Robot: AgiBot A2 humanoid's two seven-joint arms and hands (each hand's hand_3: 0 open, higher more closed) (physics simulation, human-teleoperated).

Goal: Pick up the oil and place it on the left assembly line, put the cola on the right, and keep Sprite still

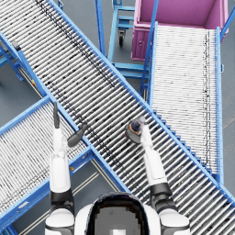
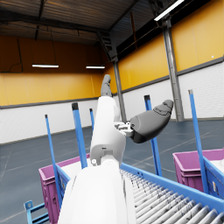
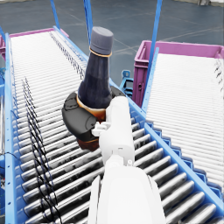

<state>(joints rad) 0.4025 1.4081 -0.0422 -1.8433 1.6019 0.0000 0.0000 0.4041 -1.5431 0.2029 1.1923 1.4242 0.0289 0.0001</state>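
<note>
Only the right wrist view shows the dark bottle (image 3: 96, 74) clearly: grey cap, orange bands, upright over the middle conveyor (image 3: 43, 92), gripped by the right hand (image 3: 81, 119). The left hand (image 2: 148, 124) is empty, fingers spread.

Dark bottle (image 3: 95, 78): lower body was hidden by right hand (image 3: 81, 120); contents could not be told. Pink bin (image 1: 139, 43) was cut off at head view's top edge.
</note>
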